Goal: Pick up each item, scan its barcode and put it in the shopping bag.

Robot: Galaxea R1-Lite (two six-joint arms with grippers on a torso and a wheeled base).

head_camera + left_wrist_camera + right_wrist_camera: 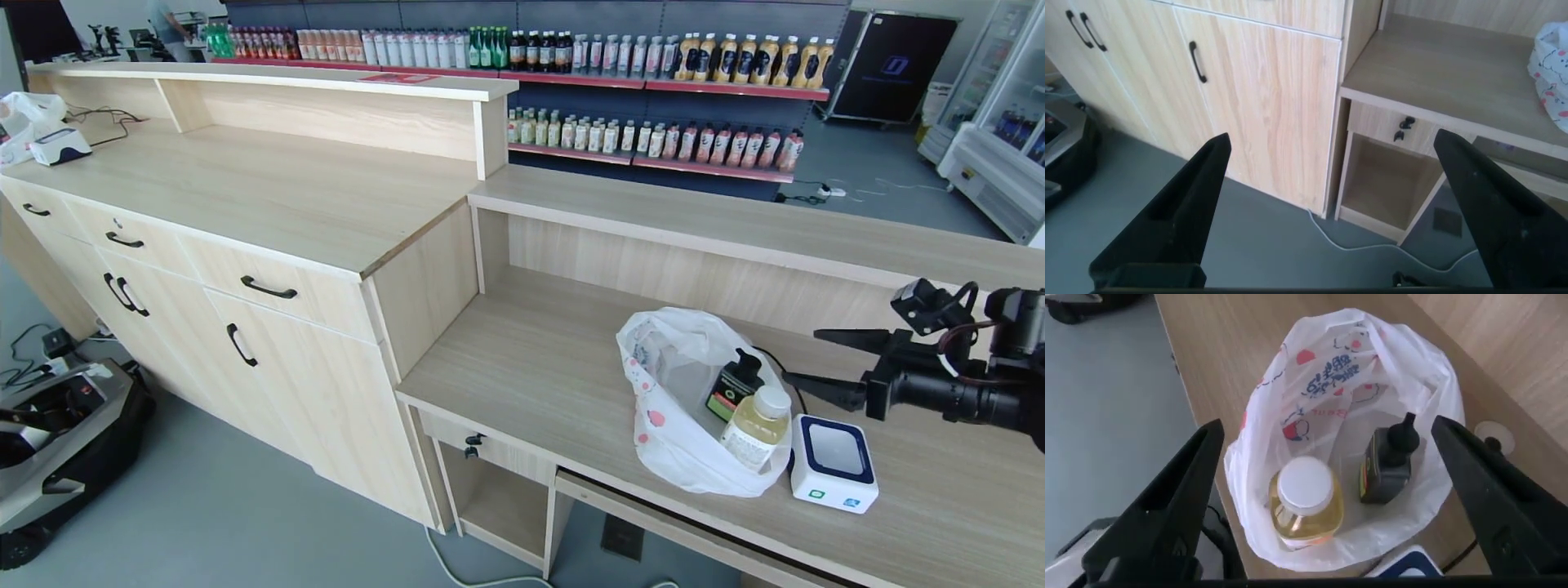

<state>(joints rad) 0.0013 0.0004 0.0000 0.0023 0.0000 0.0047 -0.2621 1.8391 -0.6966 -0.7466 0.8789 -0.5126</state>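
Right gripper wide open and empty at the frame's right. Just beside it, lower right of centre, is the shopping bag, with yellow bottle and black bottle inside. Scanner alongside. Left gripper also spread open.

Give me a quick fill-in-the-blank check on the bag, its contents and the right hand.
The shopping bag on the counter holds ____ bottles.
The yellow bottle inside it has a ____ cap.
The right hand beside the bag is ____, holding nothing.
Missing words: two; white; open.
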